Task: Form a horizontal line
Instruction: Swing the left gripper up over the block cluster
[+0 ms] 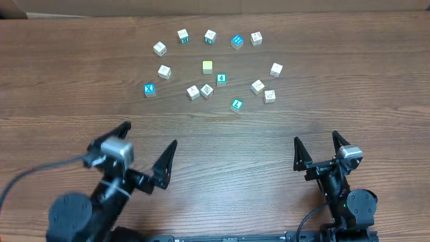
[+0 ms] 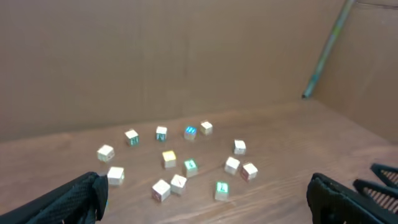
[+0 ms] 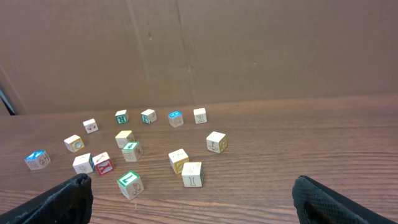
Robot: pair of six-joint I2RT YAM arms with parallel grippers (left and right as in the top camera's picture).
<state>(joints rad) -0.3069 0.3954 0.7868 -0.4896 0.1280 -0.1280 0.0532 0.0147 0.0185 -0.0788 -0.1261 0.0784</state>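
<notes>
No row of cubes shows; the small cubes lie scattered at the far middle of the table. The pale yellow cube point(image 1: 207, 66) sits near the centre of the scatter and also shows in the left wrist view point(image 2: 168, 158) and the right wrist view point(image 3: 124, 138). Two whitish cubes point(image 1: 193, 92) point(image 1: 206, 91) touch side by side just in front of it. Other whitish cubes point(image 1: 164, 71) point(image 1: 257, 86) point(image 1: 269, 95) lie around. My left gripper point(image 1: 150, 138) point(image 2: 208, 208) and right gripper point(image 1: 316, 138) point(image 3: 189, 202) are both open, empty and well short of the cubes.
Blue-faced cubes point(image 1: 236, 42) point(image 1: 149, 89) and teal-faced cubes point(image 1: 221, 79) point(image 1: 236, 105) lie among the others. A brown cardboard wall point(image 3: 249, 50) stands behind the table. A thin rod point(image 2: 326, 50) leans at the far right of the left wrist view.
</notes>
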